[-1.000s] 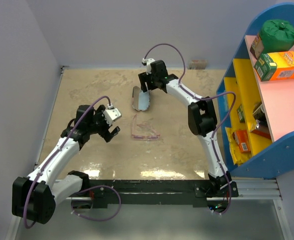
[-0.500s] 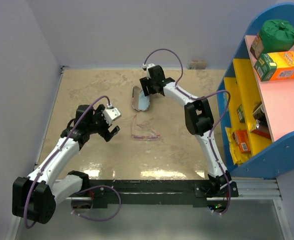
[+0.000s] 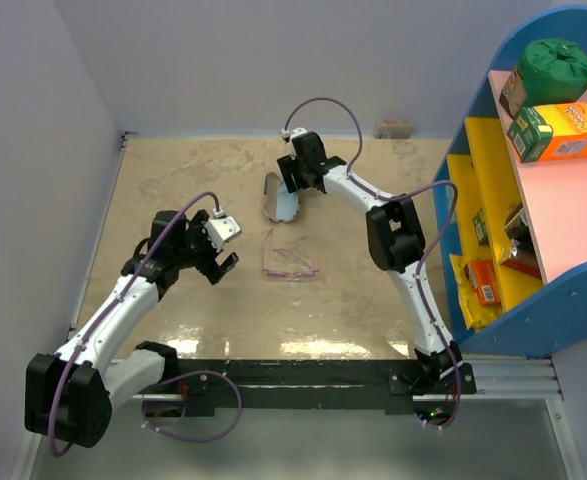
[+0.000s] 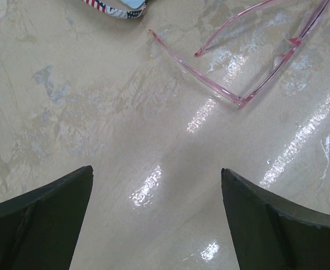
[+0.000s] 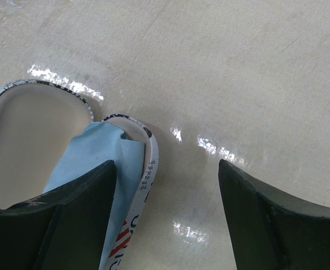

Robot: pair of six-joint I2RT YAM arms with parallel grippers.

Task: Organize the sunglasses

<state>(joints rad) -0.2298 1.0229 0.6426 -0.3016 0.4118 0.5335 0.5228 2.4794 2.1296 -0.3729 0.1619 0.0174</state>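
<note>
Top external view: the left gripper (image 3: 223,267) hangs low over the bench (image 3: 173,180), to the left of the case (image 3: 278,200) and nearer the arm bases. Its jaws are spread wide and released, with only bare bench between them.

The sunglasses (image 3: 288,262) lie on the bench just on the near side of the case, apart from it and untouched by either gripper. Their long axis, the pink front frame, runs left to right, roughly along the bench's near edge. The thin arms reach from it away from the bases, toward the case. The left wrist view shows the nearest arm unfolded, meeting the front at a sharp corner, with its tip close to the case's rim.

The case sits open with its pale lining facing up. The right wrist view shows a light blue cloth (image 5: 100,154) lying in it against the flag-print rim.

The right gripper (image 3: 295,185) stands at the case's far right edge, jaws parted and grasping nothing. One finger is over the cloth; I cannot tell whether it touches it. The other finger is over bare bench.

A blue and yellow shelf (image 3: 533,200) stands well to the right of the case.
</note>
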